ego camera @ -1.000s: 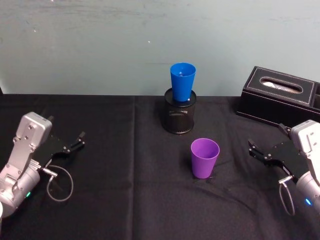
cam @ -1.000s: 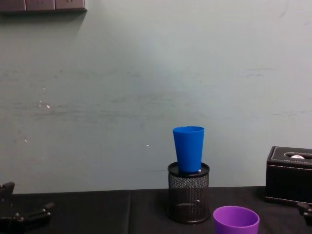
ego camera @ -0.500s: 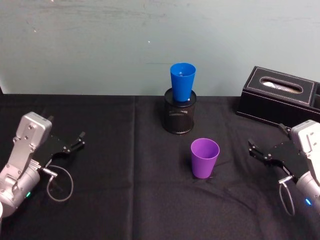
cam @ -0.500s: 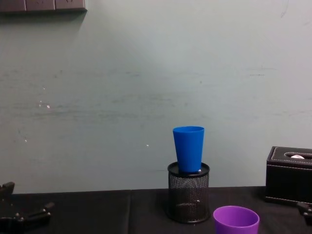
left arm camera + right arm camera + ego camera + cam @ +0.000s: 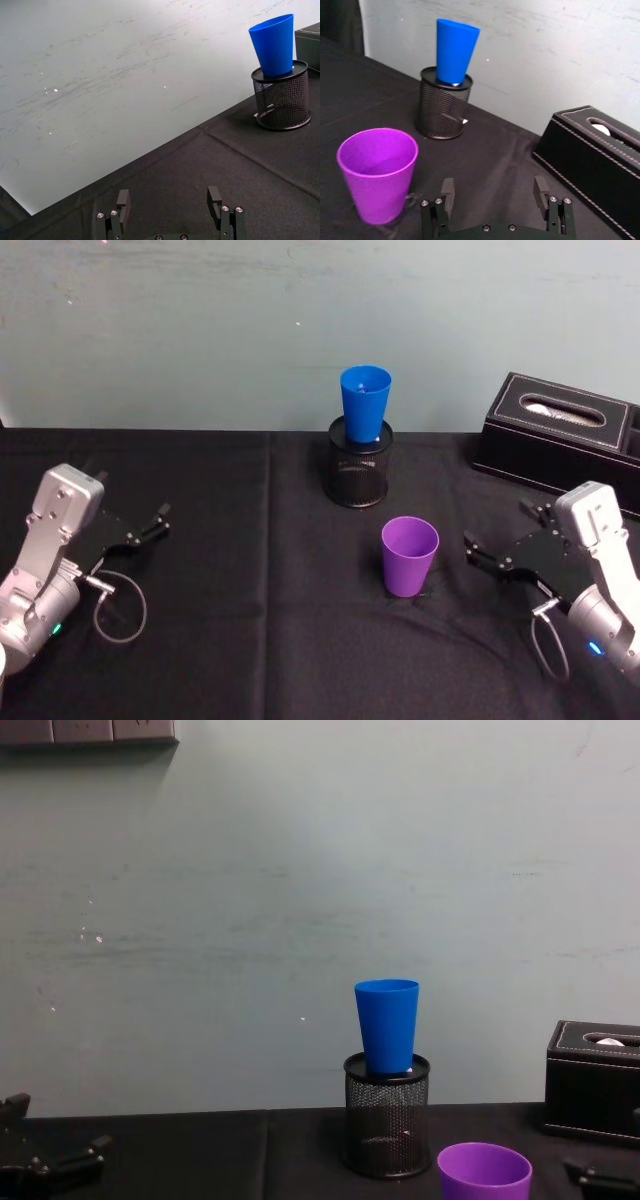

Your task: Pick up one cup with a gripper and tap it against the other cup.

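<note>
**Right claw open beside purple tumbler, no grasp yet**

Right gripper (image 5: pixel 497 530), a black flat-plated claw, sits low over the table just to the right of the cup it is meant to lift. Its fingers are spread wide with nothing between them. In the right wrist view the gap faces past the cup's side, so I judge it needs to slide across before closing.

Left gripper (image 5: pixel 155 522) rests far out on the left, fingers apart and empty. It looks parked.

The tall bright blue plastic tumbler (image 5: pixel 364 400) stands upright with its base resting on top of a black wire-mesh pen holder (image 5: pixel 358 475) at the back centre. This raises it, so the tap has to land high.

The short wide-rimmed purple plastic tumbler (image 5: pixel 408 555) stands upright, mouth up, on the cloth in front of the holder and clear of it.

Surroundings: a black cloth-covered table (image 5: pixel 250 640). A black leather-look tissue box (image 5: pixel 560 435) is back right, behind the right arm, and could crowd a wide swing. The mesh rim is the likeliest snag when the lifted cup comes in
</note>
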`<state>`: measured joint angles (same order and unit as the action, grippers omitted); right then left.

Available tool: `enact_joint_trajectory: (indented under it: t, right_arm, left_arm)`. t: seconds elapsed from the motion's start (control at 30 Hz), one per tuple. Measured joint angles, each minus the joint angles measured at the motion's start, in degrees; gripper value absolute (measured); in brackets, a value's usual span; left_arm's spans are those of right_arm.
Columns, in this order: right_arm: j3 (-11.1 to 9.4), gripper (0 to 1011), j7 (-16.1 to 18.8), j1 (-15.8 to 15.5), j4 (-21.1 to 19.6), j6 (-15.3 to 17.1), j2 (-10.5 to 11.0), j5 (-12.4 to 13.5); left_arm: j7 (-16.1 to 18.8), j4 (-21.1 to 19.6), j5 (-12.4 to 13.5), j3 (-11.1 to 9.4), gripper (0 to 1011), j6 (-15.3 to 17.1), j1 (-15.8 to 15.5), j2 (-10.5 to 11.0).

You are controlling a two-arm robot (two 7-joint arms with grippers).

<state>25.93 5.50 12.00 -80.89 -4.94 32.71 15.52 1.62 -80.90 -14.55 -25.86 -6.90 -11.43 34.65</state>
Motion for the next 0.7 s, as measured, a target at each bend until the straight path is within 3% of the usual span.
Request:
enact_joint_trajectory:
  t: [0.3, 0.7]
  right_arm:
    - [-2.1, 1003, 0.6, -2.6, -1.5, 0.1, -0.2, 1.1]
    - [-4.0, 1003, 0.9, -6.6, -4.5, -1.0, 0.4, -0.1]
  left_arm:
    - [0.0, 0.0, 0.0, 0.0, 1011, 0.0, 0.0, 0.0]
    - [0.0, 0.0, 0.0, 0.0, 1011, 0.0, 0.0, 0.0]
